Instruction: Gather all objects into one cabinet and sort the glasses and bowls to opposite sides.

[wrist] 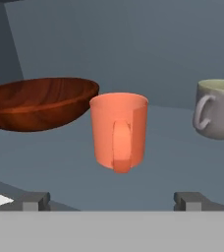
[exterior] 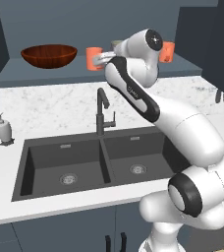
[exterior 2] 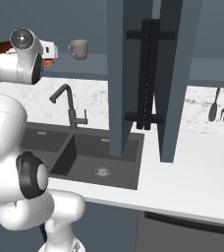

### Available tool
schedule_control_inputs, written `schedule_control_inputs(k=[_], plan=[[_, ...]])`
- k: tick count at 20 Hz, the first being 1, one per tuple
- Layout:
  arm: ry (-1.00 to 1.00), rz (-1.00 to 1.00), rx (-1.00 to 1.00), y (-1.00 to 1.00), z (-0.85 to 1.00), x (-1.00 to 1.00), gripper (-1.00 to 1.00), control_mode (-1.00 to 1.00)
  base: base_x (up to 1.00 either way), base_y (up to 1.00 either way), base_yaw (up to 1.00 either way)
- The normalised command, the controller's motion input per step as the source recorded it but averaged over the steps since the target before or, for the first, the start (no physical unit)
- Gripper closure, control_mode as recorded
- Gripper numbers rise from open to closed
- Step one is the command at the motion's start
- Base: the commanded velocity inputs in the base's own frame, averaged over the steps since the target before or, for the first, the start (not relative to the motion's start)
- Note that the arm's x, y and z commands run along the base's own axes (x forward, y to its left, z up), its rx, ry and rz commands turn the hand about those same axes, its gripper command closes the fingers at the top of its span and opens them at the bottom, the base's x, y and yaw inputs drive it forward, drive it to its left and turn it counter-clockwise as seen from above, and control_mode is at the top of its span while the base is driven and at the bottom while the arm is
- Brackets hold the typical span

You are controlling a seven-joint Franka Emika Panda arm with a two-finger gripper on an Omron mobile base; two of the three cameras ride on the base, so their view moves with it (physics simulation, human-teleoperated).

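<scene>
The open cabinet's shelf [exterior: 45, 75] carries a wide reddish-brown bowl [exterior: 49, 55] at its left. Right of the bowl stands an orange mug [exterior: 92, 58], and a second orange cup [exterior: 167, 51] sits further right, past my arm. My gripper [exterior: 101, 60] reaches in at shelf height, just short of the first orange mug. In the hand view the gripper [wrist: 113, 201] is open with nothing between its fingertips [wrist: 35, 201]. Straight ahead is the orange mug [wrist: 120, 130], handle towards me. The bowl [wrist: 40, 101] lies to its left and a grey-beige mug [wrist: 217, 108] to its right. The grey-beige mug [exterior 2: 78, 48] stands upright.
Below the shelf lie a double sink [exterior: 84, 165] with a dark faucet [exterior: 102, 110] and a white soap dispenser [exterior: 4, 130] on the marble counter. An open cabinet door [exterior 2: 178, 74] with a black bar handle [exterior 2: 146, 74] hangs at the right. Utensils [exterior 2: 219, 103] hang on the wall.
</scene>
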Motion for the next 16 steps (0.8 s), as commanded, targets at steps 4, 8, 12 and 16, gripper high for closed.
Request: schedule_control_inputs(k=[4,8,12,16], plan=[[0.0,0.0,0.0,0.11,0.0,0.19,-1.0,-1.0,0.0,0.0,0.0],[0.02,0.0,0.0,0.08,0.0,0.18,-1.0,-1.0,0.0,0.0,0.0],[0.06,0.0,0.0,0.04,-0.01,0.17,-1.0,-1.0,0.0,0.0,0.0],[0.11,0.0,0.0,0.0,0.0,0.12,-1.0,-1.0,0.0,0.0,0.0]])
